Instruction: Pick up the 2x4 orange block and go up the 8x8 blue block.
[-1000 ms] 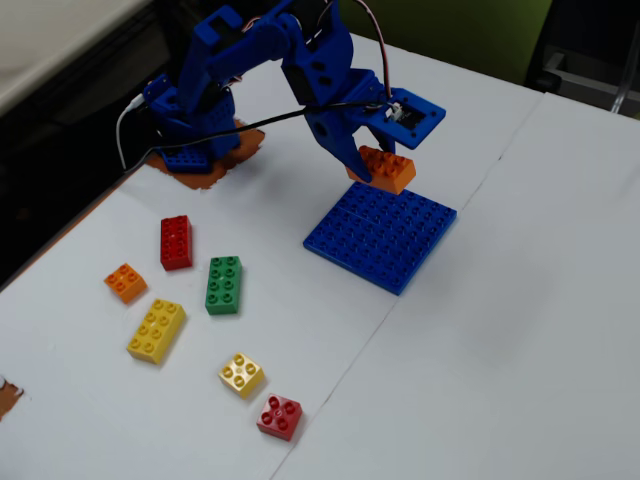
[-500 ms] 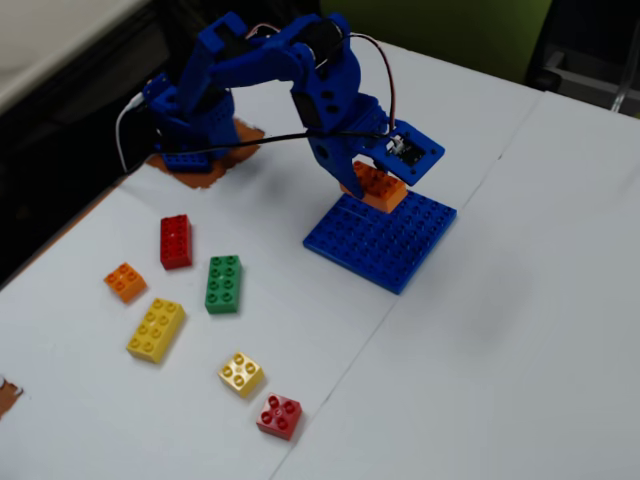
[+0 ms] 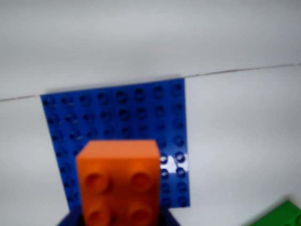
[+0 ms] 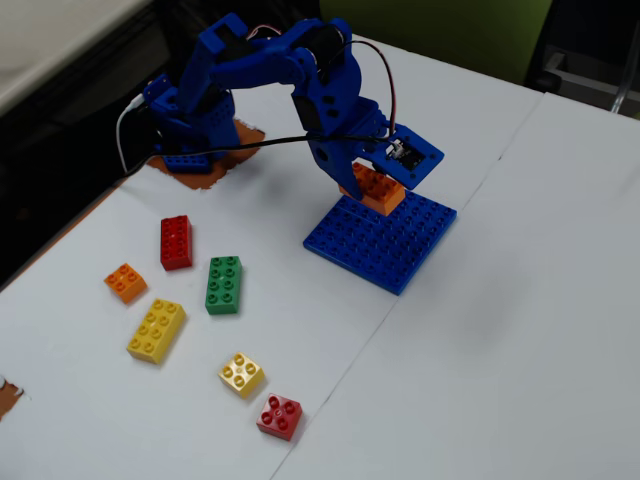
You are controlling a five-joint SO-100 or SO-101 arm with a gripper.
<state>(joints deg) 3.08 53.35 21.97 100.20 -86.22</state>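
Note:
My gripper [image 3: 120, 220] is shut on the 2x4 orange block [image 3: 117, 162], which fills the lower middle of the wrist view; four of its studs show and the rest is cut off by the frame. The 8x8 blue block [image 3: 141, 113] lies flat on the white table behind and under it. In the fixed view my gripper [image 4: 368, 190] holds the orange block [image 4: 378, 192] over the far left edge of the blue baseplate [image 4: 390, 250]. The block does not touch the plate.
Loose bricks lie left of the plate in the fixed view: red oblong [image 4: 176, 241], green [image 4: 223, 284], small orange [image 4: 125, 282], yellow oblong [image 4: 156, 330], small yellow [image 4: 241, 374], small red [image 4: 279, 416]. The green brick's corner shows in the wrist view [image 3: 280, 215]. The arm base [image 4: 185, 125] stands at the back left.

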